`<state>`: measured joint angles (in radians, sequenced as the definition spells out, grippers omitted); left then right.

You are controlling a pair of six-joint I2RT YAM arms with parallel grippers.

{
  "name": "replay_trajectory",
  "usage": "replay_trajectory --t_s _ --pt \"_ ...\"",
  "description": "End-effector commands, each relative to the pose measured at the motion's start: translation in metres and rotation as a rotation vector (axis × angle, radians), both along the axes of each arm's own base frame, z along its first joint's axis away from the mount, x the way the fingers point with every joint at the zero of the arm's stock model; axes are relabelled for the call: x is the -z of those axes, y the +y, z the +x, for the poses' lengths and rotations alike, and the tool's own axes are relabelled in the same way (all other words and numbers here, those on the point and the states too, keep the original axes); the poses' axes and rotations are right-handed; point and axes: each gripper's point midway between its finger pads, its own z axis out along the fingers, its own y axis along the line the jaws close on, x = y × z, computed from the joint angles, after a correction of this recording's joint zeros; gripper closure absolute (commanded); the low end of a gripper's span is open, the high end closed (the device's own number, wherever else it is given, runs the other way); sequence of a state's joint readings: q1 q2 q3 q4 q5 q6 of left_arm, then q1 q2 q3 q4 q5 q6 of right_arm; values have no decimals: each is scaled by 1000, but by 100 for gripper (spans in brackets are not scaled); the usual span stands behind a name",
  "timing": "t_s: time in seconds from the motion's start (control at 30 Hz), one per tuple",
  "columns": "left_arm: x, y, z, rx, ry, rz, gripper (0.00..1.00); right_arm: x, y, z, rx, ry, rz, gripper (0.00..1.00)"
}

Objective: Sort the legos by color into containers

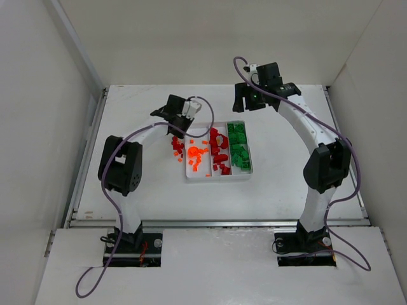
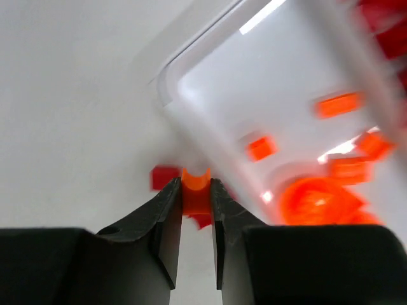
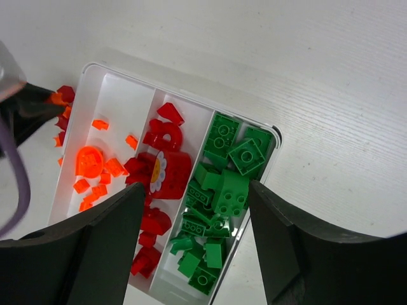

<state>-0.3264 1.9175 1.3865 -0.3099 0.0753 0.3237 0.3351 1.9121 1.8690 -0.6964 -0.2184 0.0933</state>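
The tabletop (image 1: 286,184) is white and matt, and plain white walls (image 1: 38,127) close it at the left, at the far side and at the right. A metal rail (image 1: 216,222) runs along its near edge.

The left arm (image 1: 124,168) rises from its base at the near edge, bends at the elbow and reaches toward the middle of the tabletop. The left gripper (image 2: 196,190) points down at the tabletop just beside the left wall of the tray (image 1: 219,178). Its jaws are clamped on one orange piece (image 2: 196,184). A few loose legos (image 1: 176,147) (dark red and orange) lie there, outside the tray; whether the clamped piece touches the surface I cannot tell.

The tray lies near the centre of the tabletop. Its left compartment holds orange legos (image 3: 89,162), the middle one dark red legos (image 3: 165,171), the right one green legos (image 3: 222,184).

The right arm (image 1: 324,165) stands up from its base and stretches to the far side of the tabletop. The right gripper (image 3: 196,190) hangs in the air near the far right corner of the tray. Its jaws are wide apart and hold nothing.
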Motion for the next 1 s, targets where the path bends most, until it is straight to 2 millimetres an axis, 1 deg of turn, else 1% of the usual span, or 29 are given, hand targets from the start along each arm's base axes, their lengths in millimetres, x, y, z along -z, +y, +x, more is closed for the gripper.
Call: replay_trajectory --t_s 0.0,0.03,0.1,0.13,0.17,0.2,0.23,0.27,0.3,0.33,0.37,0.4,0.43,0.47,0.5,0.57,0.63,0.67,0.73,0.77,0.8,0.83,0.87,0.9,0.97 --pt "-71 -64 -2 151 -140 -116 100 -28 3 6 -12 -71 17 28" --pt "-66 -71 -5 166 -129 -113 100 -24 3 4 -12 -62 14 28" --pt "-48 -84 -17 202 -83 -106 100 -29 0 2 -4 -72 10 28" --pt "-37 -83 -23 200 -58 -81 96 -29 0 2 -4 -72 10 28" --pt "-27 -82 -23 199 -38 -73 91 -24 -1 -1 -4 -55 4 28" --pt "-20 -83 -29 213 -15 -47 84 -28 -1 -2 -4 -64 7 28" --pt "-20 -87 -31 222 -14 -47 66 -28 -1 -2 -4 -64 7 28" --pt "-14 -86 -34 222 7 -38 56 -29 -2 -4 -4 -64 7 28" --pt "-14 -84 -33 216 4 -30 47 -29 -2 -4 -4 -64 7 28" --pt "-14 -84 -33 216 4 -30 40 -29 -2 -4 -4 -64 7 28" --pt "-18 -83 -32 210 -8 -25 31 -29 -2 -4 -4 -64 7 28" --pt "-29 -85 -27 210 -39 -38 30 -33 -3 -5 -4 -72 10 28" --pt "-33 -84 -26 204 -51 -34 30 -33 -3 -5 -4 -72 10 28" --pt "-52 -87 -20 204 -95 -53 30 -33 -3 -5 -4 -72 10 28" --pt "-58 -88 -14 197 -120 -54 30 -33 -3 -5 -4 -72 10 28" --pt "-84 -92 -8 185 -188 -94 30 -27 -1 -6 -12 -61 14 28" --pt "-98 -94 -5 147 -219 -129 29 -27 1 -7 -20 -59 20 28" --pt "-103 -86 -1 109 -227 -135 29 -25 1 -7 -14 -55 26 28" --pt "-99 -71 4 9 -210 -166 32 -25 1 -7 -14 -55 26 28" --pt "-94 -60 8 -40 -208 -166 35 -22 1 -8 -14 -46 23 28" --pt "-89 -39 14 -109 -200 -161 44 -21 1 -8 -14 -46 23 28" --pt "-85 -26 17 -162 -198 -150 48 -22 2 -9 -21 -44 29 28" --pt "-77 -17 19 -206 -177 -157 52 -22 2 -9 -21 -44 29 28" --pt "-77 2 24 -246 -180 -154 54 -25 2 -8 -21 -53 32 28" --pt "-78 14 30 -284 -189 -163 54 -25 2 -8 -21 -53 32 27"
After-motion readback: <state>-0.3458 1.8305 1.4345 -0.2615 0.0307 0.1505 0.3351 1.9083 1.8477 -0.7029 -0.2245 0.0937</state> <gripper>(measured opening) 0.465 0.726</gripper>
